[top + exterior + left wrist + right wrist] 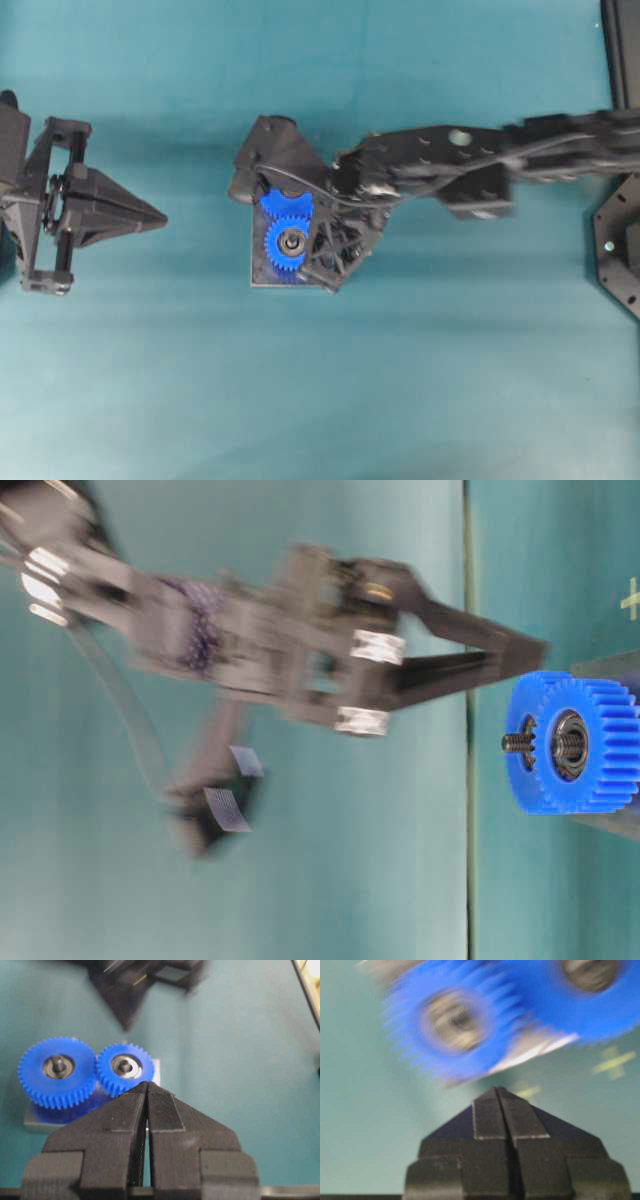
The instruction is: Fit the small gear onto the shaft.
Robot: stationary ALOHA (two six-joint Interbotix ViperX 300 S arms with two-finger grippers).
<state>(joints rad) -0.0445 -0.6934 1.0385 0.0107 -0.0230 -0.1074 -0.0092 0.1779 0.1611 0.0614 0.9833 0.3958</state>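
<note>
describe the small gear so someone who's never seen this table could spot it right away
On the teal table, find the dark grey plate carrying two bright blue gears. The small gear is the right-hand one in the left wrist view, meshed against the larger gear.

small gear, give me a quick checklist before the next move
1. Small gear on its shaft: ok, pin shows through the hub.
2. Teeth against the large gear: ok, the two touch.
3. Right gripper empty: ok, fingers shut on nothing.
4. Right gripper off the gears: ok, a gap shows in the right wrist view.
5. Left gripper clear: ok, shut and short of the plate.
6. Gear fully seated: cannot tell.
</note>
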